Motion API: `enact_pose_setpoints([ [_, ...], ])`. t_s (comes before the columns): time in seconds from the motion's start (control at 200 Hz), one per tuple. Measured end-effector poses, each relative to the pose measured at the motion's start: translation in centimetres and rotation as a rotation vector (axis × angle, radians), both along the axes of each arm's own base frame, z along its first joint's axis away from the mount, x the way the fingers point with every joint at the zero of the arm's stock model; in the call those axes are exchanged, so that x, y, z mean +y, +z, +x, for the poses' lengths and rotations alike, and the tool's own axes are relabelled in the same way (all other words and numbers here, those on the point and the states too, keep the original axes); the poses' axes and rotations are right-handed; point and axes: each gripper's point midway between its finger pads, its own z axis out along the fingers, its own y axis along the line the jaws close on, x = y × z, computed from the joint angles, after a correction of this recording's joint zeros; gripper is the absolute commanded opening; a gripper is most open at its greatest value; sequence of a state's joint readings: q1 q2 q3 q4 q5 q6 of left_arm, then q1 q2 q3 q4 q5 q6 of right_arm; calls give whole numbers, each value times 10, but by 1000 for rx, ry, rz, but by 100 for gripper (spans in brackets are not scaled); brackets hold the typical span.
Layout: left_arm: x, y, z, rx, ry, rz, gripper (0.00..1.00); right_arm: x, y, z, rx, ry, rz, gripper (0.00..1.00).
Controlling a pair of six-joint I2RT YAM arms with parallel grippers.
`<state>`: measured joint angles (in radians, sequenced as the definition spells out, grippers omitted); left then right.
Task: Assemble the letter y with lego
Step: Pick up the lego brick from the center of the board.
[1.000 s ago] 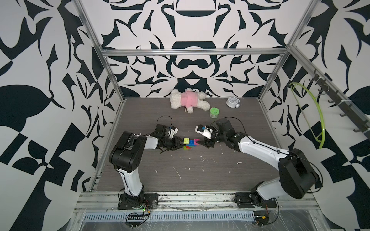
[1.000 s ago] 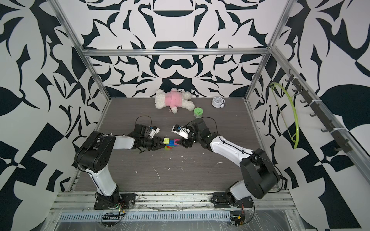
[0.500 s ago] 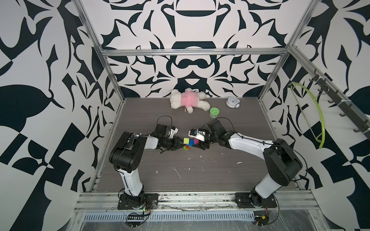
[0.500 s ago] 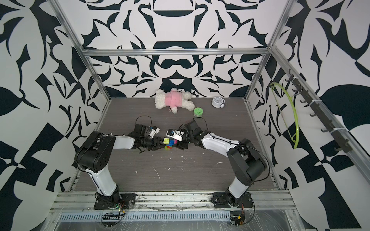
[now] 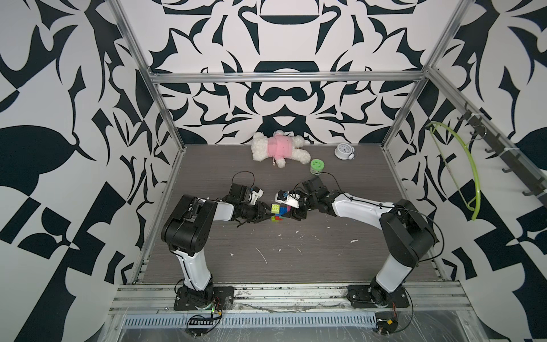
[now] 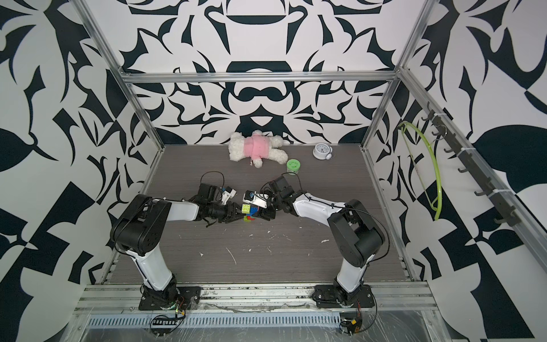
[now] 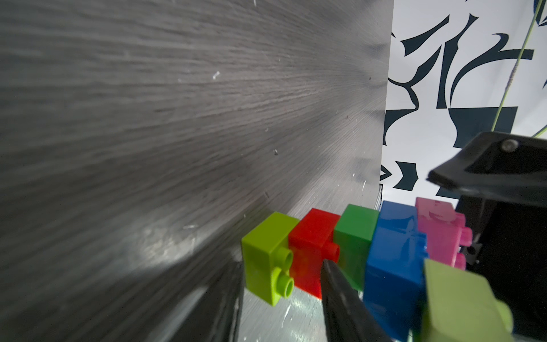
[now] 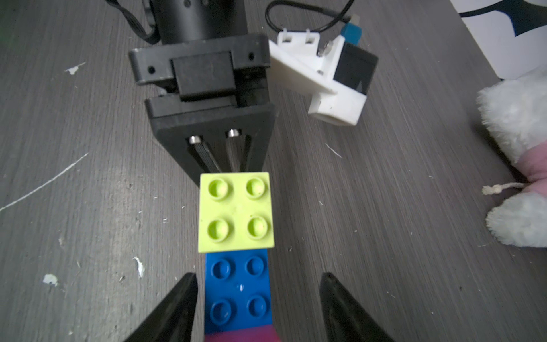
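Multicolour plastic lego Y (image 5: 279, 211) looks fully joined. Left gripper (image 5: 266, 213), 9 o'clock, pinches its stem; right gripper (image 8: 258, 277), 3 o'clock, spread astride long blue brick (image 8: 238, 291). Remaining: set-down.

The left pincer (image 6: 236, 212) and the right pincer (image 6: 262, 214) faced each other low over the tabletop (image 6: 266, 260), the lego (image 6: 250, 210) between their tips. A plush toy (image 6: 254, 149) and a green jar (image 6: 293, 165) lay well beyond them.

You lose the pink brick (image 8: 241, 334) and much of the right tool (image 8: 258, 277) past the right wrist view's edge, the tips of the left tool (image 8: 229, 165) behind the yellow-green brick (image 8: 235, 211), and in both top views the letter y (image 5: 279, 211) (image 6: 251, 210) looks too small to sort.
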<state>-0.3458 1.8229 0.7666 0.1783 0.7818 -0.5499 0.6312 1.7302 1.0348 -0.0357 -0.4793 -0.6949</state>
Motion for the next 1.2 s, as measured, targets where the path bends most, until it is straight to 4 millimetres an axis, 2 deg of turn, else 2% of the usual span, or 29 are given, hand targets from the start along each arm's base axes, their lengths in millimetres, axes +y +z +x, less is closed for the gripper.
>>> enact_pose_setpoints([
  [0.46,0,0,0,0,0,0,46,3,-14,-2,38,25,-22,60],
  [0.72,1,0,1,-1,2,0,46,3,-14,-2,47,27,-27,54],
  [1.2,1,0,1,0,3,0,46,4,-17,-3,59,31,-29,55],
])
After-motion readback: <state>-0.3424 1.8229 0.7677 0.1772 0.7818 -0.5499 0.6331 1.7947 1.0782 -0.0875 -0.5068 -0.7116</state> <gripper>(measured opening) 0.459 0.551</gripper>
